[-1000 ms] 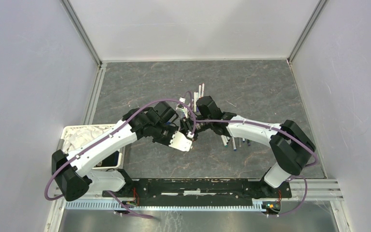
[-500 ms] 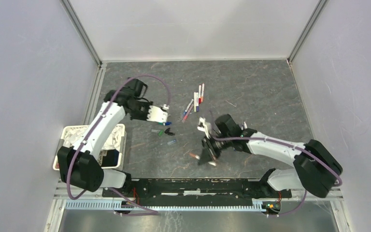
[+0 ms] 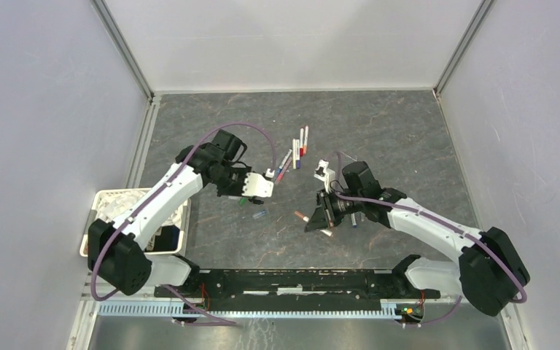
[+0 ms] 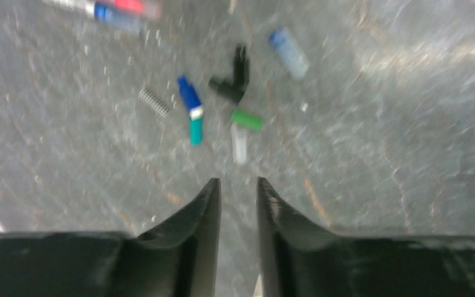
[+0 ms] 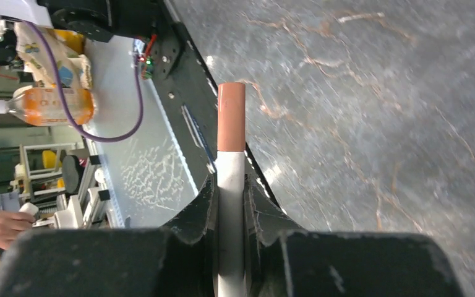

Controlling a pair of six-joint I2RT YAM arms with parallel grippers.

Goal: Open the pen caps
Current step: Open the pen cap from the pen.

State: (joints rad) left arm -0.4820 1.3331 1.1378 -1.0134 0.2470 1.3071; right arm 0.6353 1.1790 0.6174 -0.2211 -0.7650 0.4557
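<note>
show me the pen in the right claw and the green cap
pen (image 5: 230, 179): right wrist view, on its white barrel
green cap (image 4: 247, 119): left wrist view, on its middle

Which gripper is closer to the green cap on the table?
Left. The left gripper hovers over the loose caps, with the green cap just ahead of its fingertips. The right gripper is well off to the cap's right, holding a pen.

Smooth, faintly glossy table (image 3: 394, 131); matt plastic pen (image 5: 230, 176).

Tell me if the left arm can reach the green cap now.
Probably yes: the left gripper hangs empty near the green cap, nothing covering it. A clear cap lies close by, and the barely parted jaws need widening.
</note>
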